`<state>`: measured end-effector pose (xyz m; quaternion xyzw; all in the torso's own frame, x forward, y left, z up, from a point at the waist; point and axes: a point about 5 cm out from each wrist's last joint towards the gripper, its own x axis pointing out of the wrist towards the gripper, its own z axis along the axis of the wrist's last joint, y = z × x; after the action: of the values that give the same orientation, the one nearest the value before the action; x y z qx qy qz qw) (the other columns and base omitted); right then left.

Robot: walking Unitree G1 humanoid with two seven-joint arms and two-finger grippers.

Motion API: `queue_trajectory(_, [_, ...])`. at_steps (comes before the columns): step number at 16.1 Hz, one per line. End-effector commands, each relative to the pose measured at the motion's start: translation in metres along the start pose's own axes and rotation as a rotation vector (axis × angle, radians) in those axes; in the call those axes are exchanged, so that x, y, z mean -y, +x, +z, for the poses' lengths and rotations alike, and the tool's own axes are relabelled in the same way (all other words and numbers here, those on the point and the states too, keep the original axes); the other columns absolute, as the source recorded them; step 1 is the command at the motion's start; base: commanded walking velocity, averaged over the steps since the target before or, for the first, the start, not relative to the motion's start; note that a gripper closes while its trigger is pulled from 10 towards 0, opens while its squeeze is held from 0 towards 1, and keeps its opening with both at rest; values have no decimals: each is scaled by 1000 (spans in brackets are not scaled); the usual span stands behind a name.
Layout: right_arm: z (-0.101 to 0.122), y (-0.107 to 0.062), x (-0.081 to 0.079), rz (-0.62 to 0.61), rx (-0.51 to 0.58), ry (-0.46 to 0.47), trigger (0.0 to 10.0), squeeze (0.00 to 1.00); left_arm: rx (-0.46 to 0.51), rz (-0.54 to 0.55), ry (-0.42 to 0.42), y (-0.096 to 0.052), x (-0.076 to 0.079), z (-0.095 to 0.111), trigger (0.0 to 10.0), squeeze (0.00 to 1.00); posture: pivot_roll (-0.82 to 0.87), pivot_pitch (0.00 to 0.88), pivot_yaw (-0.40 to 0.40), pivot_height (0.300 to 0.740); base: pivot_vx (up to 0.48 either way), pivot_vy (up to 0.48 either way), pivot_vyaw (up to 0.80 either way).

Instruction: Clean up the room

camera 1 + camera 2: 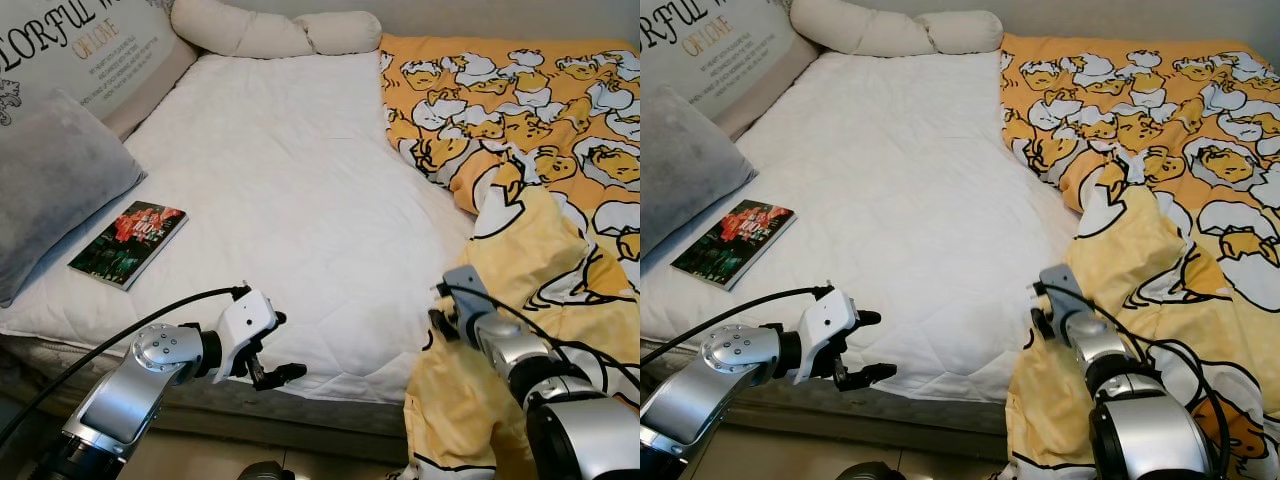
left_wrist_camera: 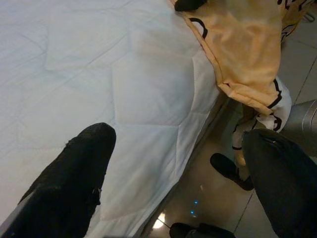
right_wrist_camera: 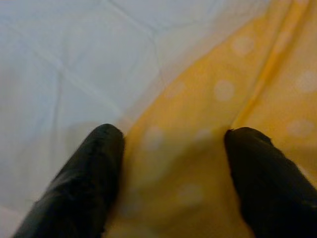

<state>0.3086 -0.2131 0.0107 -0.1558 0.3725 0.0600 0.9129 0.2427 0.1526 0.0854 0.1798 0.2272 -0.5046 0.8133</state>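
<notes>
A yellow blanket printed with cartoon eggs covers the right side of the bed, and its near part is folded over and hangs off the front edge. My right gripper is open, with its fingertips resting on the blanket's pale-dotted yellow underside where it meets the white sheet. In the eye views its wrist sits at the fold. My left gripper is open and holds nothing, hovering over the mattress's front edge. A book lies flat at the bed's left.
A grey pillow, a printed cushion and a cream bolster line the bed's left and far sides. The white mattress is bare in the middle. Glossy floor lies below the front edge.
</notes>
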Motion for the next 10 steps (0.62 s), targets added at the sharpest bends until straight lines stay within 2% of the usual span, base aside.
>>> queue_trajectory(1, [-10, -1, 2, -14, -52, 14, 0, 0, -18, -5, 18, -1, -2, -1, 10000, 0, 126, 0, 67, 740, 0, 0, 0])
queue_trajectory(5, [-16, -1, 3, -19, -88, 33, 0, 0, -18, -7, 16, -1, 0, -2, 10000, 0, 125, 0, 67, 740, 0, 0, 0])
queue_trajectory(10, [-16, -1, 1, 14, -80, 32, 0, 0, -16, -6, 17, -1, 1, -1, 10000, 0, 124, 0, 66, 740, 0, 0, 0])
